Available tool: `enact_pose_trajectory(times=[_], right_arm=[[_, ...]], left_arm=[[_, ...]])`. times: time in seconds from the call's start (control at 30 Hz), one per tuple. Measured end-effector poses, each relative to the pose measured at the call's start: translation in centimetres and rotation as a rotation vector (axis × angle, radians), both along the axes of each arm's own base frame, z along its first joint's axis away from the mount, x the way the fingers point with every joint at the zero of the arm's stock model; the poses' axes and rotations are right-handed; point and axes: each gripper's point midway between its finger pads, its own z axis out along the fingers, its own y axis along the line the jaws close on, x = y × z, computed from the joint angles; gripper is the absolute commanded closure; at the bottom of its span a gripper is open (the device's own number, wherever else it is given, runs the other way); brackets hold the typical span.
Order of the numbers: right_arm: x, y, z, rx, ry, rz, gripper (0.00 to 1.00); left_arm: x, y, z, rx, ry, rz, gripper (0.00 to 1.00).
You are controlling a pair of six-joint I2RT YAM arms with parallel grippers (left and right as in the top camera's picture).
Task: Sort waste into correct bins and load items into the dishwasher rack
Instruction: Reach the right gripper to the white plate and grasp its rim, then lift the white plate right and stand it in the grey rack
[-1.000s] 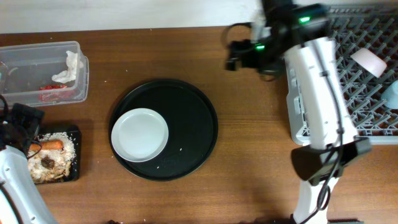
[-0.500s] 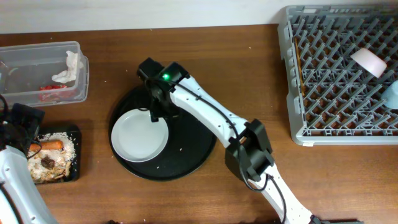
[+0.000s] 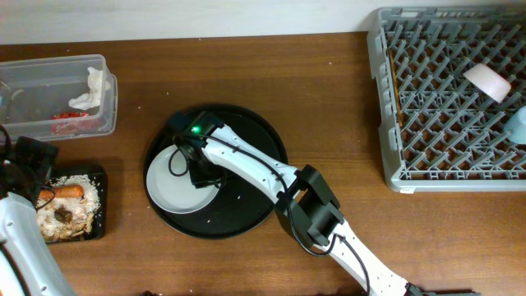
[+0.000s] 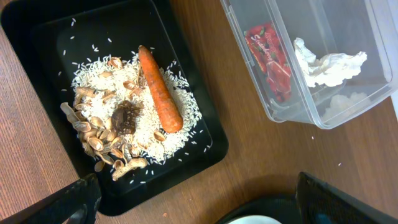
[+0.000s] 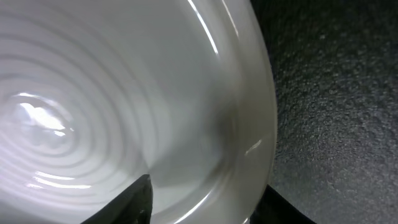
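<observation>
Warm brown wood of the table point(image 3: 329, 99) is framing a clean-up job nearing its last load, with the white plate point(image 3: 168, 185) lying flat on the left half of the round black tray point(image 3: 255, 140). The right end effector point(image 3: 201, 171) is reaching down onto the plate's right-hand edge. In the wrist view its two fingers are sitting astride the raised rim, one inside the dish and one outside. They are closing but not yet pinching it.

The plate is looking glossy, stiff and thin-lipped, so it is likely slippery and liable to chip if knocked. Lying flat, it is offering only that rim as a hold. A deep bite there seems wise, since the plate will probably hang from one edge and want to tip.

The dishwasher rack point(image 3: 383, 99) is standing well apart at the right, already carrying the small bowl point(image 3: 486, 80) and the light-blue cup point(image 3: 518, 123). At the far left, the left end effector point(image 4: 211, 208) is hovering wide and empty above the shallow black tray point(image 4: 37, 18) of rice and carrot point(image 4: 160, 87), beside the clear tub point(image 3: 33, 86).
</observation>
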Motion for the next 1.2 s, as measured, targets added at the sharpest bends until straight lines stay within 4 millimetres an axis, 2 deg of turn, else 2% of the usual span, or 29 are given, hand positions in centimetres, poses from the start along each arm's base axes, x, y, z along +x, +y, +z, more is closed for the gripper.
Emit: enact_pose_trajectory(times=[0.13,0.33,0.4,0.47,0.53,0.57,0.6,0.67,0.73,0.77,0.83,0.87,0.9,1.0,1.07,1.1,1.2], right_arm=[[0.1,-0.5,-0.2,-0.018,0.001,-0.003,0.96],[0.7,-1.5,0.3,-0.012,0.027,-0.040,0.96],[1.4,-3.2,0.9,-0.033,0.048,-0.050,0.96],[3.5,-5.4,2.8,-0.024,0.040,-0.077,0.96],[6.6,-8.1,6.3,0.021,-0.008,-0.119,0.96],[9.1,-10.4,9.8,0.066,-0.079,-0.156,0.96],[10.3,-11.8,11.9,0.095,-0.119,-0.168,0.96],[14.0,-17.5,19.5,0.173,-0.306,-0.208,0.96],[15.5,-22.0,23.3,0.194,-0.406,-0.245,0.96],[16.6,-26.1,24.9,0.185,-0.459,-0.286,0.96],[18.4,-33.3,25.8,0.141,-0.520,-0.358,0.96],[19.2,-35.9,25.9,0.124,-0.549,-0.369,0.96],[20.1,-40.6,26.0,0.084,-0.591,-0.404,0.96],[21.0,-49.8,27.2,-0.028,-0.699,-0.498,0.96],[21.0,-53.9,28.0,-0.109,-0.753,-0.552,0.96],[20.9,-55.4,28.1,-0.155,-0.766,-0.575,0.96],[20.9,-57.9,27.0,-0.279,-0.751,-0.630,0.96]], left_arm=[[0.0,0.0,0.0,0.000,0.000,0.000,0.01],[0.0,0.0,0.0,0.000,0.000,0.000,0.01],[0.0,0.0,0.0,0.000,0.000,0.000,0.01],[0.0,0.0,0.0,0.000,0.000,0.000,0.01],[0.0,0.0,0.0,0.000,0.000,0.000,0.01],[0.0,0.0,0.0,0.000,0.000,0.000,0.01],[0.0,0.0,0.0,0.000,0.000,0.000,0.01],[0.0,0.0,0.0,0.000,0.000,0.000,0.01],[0.0,0.0,0.0,0.000,0.000,0.000,0.01],[0.0,0.0,0.0,0.000,0.000,0.000,0.01],[0.0,0.0,0.0,0.000,0.000,0.000,0.01],[0.0,0.0,0.0,0.000,0.000,0.000,0.01],[0.0,0.0,0.0,0.000,0.000,0.000,0.01],[0.0,0.0,0.0,0.000,0.000,0.000,0.01],[0.0,0.0,0.0,0.000,0.000,0.000,0.01],[0.0,0.0,0.0,0.000,0.000,0.000,0.01],[0.0,0.0,0.0,0.000,0.000,0.000,0.01]])
